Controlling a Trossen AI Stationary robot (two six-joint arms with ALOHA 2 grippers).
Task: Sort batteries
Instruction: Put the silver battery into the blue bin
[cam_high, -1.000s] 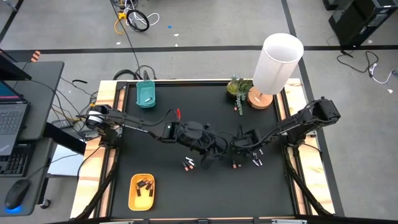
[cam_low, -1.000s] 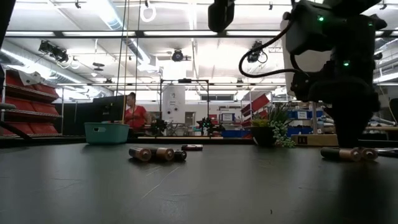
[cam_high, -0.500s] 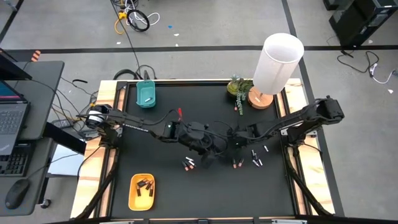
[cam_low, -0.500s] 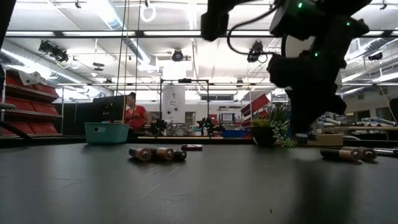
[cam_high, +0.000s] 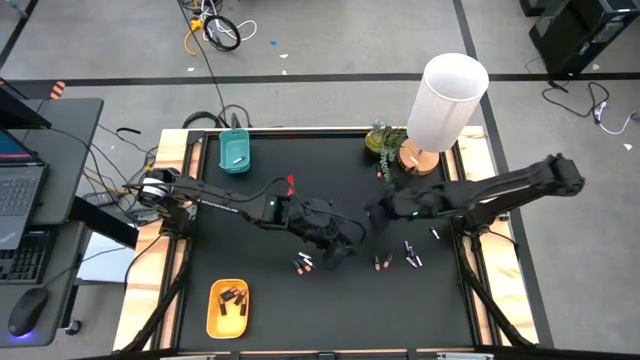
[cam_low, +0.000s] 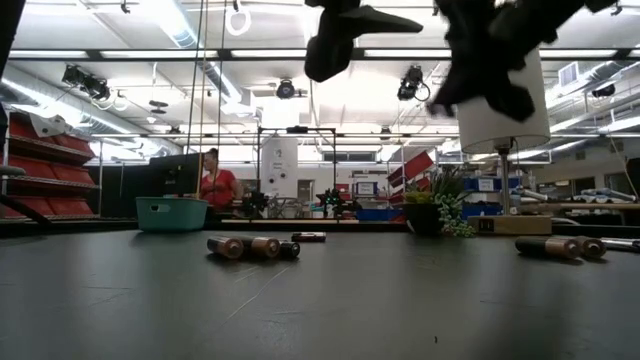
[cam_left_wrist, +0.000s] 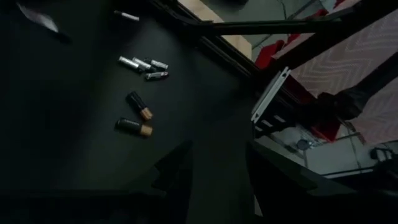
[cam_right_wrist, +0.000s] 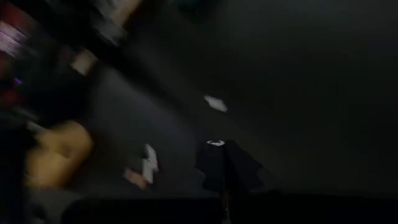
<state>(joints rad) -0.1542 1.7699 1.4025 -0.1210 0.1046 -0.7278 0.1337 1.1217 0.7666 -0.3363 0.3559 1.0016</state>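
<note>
On the left of the table (cam_high: 250, 220), the yellow tray (cam_high: 214, 318) is seen with a few dark batteries already inside, well apart from both claws. The teal tray (cam_high: 235, 160) is placed at the far left corner, and something pale is seen in it.

The left claw (cam_high: 335, 250) is held well above the table, near its middle. Its fingers are parted and nothing is seen between them. A dark pair of batteries (cam_high: 305, 263) lies just beside this claw, on its yellow-tray side. They are slim cylinders, black with an orange end. In the left wrist view two more dark batteries (cam_left_wrist: 137, 116) are shown ahead of the fingers, almost parallel, orange ends turned the same way.

The right claw (cam_high: 375, 212) is lifted above the table and is closed. Whether a battery is pinched in it cannot be told. The pale batteries (cam_high: 412, 252), thin and silvery, are grouped below and outward of it, and one more lies a little apart.

It is judged that the left claw is the nearer one for the dark pair, and that its fingers should be set across their long axis.
</note>
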